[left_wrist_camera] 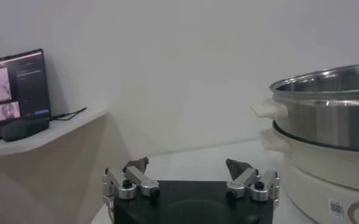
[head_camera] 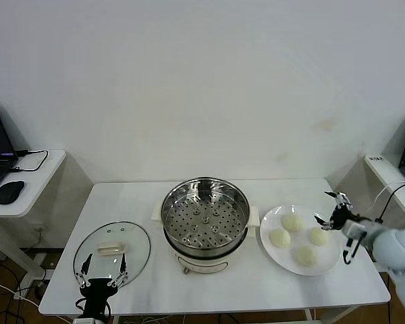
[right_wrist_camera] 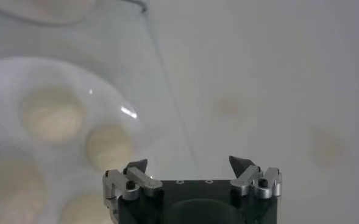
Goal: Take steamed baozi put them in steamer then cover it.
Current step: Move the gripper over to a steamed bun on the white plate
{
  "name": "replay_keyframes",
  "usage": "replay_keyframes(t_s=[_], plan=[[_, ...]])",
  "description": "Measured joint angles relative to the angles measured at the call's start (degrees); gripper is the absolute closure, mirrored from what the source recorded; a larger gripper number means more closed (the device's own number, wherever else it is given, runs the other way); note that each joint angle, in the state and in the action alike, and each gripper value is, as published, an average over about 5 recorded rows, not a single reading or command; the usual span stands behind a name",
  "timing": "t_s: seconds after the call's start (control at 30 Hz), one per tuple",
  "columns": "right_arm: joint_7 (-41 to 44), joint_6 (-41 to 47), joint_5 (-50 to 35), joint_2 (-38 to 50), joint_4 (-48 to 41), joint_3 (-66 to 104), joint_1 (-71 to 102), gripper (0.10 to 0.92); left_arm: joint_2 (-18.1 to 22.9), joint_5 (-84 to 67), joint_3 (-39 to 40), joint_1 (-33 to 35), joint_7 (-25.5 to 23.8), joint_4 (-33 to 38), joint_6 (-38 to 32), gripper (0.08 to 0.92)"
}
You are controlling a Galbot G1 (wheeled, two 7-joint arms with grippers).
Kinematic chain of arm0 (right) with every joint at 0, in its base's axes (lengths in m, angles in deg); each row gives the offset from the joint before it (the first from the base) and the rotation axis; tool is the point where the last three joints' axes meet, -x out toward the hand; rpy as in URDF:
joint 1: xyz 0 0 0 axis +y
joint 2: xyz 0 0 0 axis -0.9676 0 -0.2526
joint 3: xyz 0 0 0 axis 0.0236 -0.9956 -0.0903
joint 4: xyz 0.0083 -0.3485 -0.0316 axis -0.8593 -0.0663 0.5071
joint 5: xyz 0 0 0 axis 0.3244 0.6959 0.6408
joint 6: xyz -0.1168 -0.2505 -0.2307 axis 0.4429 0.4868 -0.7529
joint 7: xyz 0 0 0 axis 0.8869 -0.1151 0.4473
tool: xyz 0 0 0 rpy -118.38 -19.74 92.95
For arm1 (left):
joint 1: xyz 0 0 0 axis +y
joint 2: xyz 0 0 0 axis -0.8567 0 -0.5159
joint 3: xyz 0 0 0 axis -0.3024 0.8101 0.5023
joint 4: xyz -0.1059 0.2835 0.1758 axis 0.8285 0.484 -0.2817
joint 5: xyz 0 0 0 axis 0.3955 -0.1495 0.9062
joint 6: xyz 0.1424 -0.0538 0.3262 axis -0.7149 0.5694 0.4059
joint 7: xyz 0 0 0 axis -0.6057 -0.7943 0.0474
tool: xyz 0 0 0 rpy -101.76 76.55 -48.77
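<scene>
Head view: four steamed baozi on a white plate right of the empty steamer, cover flat on the table left of it. Right gripper spread wide and empty at the plate's far edge; left gripper parked open near the cover. First pick seemingly still to come: lower over the nearest bun, close gently.

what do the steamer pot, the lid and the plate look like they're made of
Steamer: polished stainless steel by its mirror-like shine, with a perforated tray, on a matte cream base, probably plastic.
Cover: clear glass, since the table shows through, with a thin metal-looking rim and a cream handle.
Plate: glossy white, likely ceramic, possibly melamine.
</scene>
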Motion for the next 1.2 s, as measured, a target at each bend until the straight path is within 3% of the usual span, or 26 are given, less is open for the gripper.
replay_keyframes(t_s=[0.53, 1.2], plan=[[17.3, -3.9, -3.3, -2.4, -16.3, -33.4, -30.4, 0.203, 0.1, 0.5, -1.5, -0.3, -0.1, -0.3, -0.2, 0.177], [19.8, -6.5, -1.3, -12.0, -28.6, -42.2, -37.2, 0.203, -0.6, 0.2, -3.5, -0.5, -0.3, 0.8, -0.1, 0.177]])
